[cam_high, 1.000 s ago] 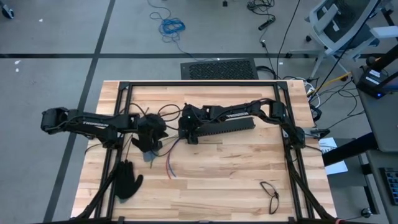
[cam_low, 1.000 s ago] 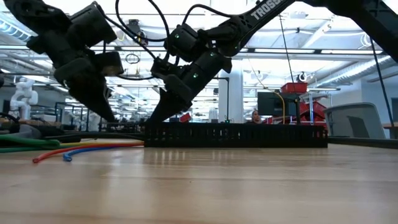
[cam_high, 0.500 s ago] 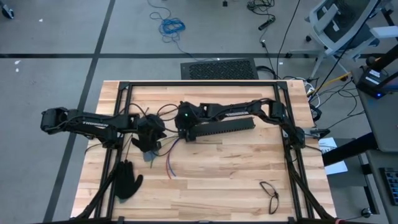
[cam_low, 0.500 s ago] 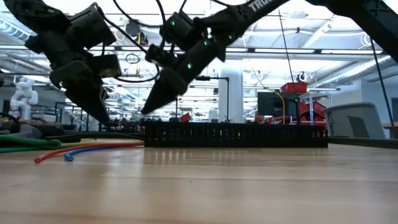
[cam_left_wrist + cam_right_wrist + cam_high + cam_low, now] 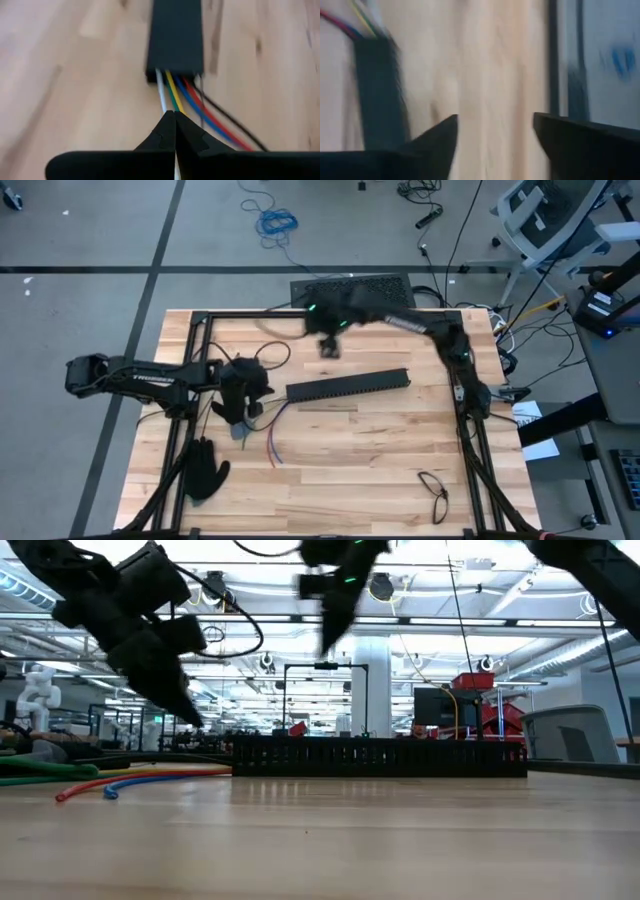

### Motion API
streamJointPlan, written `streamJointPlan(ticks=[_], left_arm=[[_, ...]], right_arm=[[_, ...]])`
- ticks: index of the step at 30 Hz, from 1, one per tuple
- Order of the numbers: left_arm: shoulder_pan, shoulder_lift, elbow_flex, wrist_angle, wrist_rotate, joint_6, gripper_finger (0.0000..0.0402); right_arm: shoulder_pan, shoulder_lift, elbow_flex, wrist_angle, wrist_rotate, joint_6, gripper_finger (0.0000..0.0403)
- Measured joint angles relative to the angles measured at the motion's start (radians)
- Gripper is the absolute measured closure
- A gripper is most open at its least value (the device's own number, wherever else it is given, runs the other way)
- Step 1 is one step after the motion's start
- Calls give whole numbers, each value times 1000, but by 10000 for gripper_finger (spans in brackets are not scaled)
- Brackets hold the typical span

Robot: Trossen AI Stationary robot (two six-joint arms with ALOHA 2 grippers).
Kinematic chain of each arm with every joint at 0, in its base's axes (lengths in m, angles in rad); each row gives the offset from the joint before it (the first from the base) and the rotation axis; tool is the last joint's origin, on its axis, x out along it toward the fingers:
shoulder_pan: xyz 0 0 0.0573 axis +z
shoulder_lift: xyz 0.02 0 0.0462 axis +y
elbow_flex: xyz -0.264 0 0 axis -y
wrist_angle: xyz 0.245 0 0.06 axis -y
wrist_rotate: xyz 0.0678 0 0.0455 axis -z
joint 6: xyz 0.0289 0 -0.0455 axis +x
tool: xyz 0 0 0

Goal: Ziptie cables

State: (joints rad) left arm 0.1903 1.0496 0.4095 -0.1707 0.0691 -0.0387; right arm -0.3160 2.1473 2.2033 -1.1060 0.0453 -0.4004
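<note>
Two grippers shown: left gripper (image 5: 175, 131) shut on nothing above the cables (image 5: 176, 92) just beside end of black slotted bar (image 5: 348, 386), mid-table; right gripper (image 5: 495, 131), fingers spread, raised near table's (image 5: 380, 450) far edge, well apart from bar.

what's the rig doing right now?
The left gripper is shut on nothing above the coloured cables, red, blue, white and yellow-green, which run into the end of the long black slotted bar lying on the wooden table. The right gripper is open and lifted off the bar, near the table's far edge. No ziptie shows around the wires.
</note>
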Motion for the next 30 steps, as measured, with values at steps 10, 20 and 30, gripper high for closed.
streamJointPlan(ticks=[10,20,30], left_arm=[[119,0,0,159,-11,0,401],[248,30,7,549,-30,-9,401],[348,500,337,490,230,-34,401]], right_arm=[[-215,-240,-116,-340,149,225,392],[-279,-464,-814,-10,96,393,402],[-276,-553,-1067,154,28,582,403]])
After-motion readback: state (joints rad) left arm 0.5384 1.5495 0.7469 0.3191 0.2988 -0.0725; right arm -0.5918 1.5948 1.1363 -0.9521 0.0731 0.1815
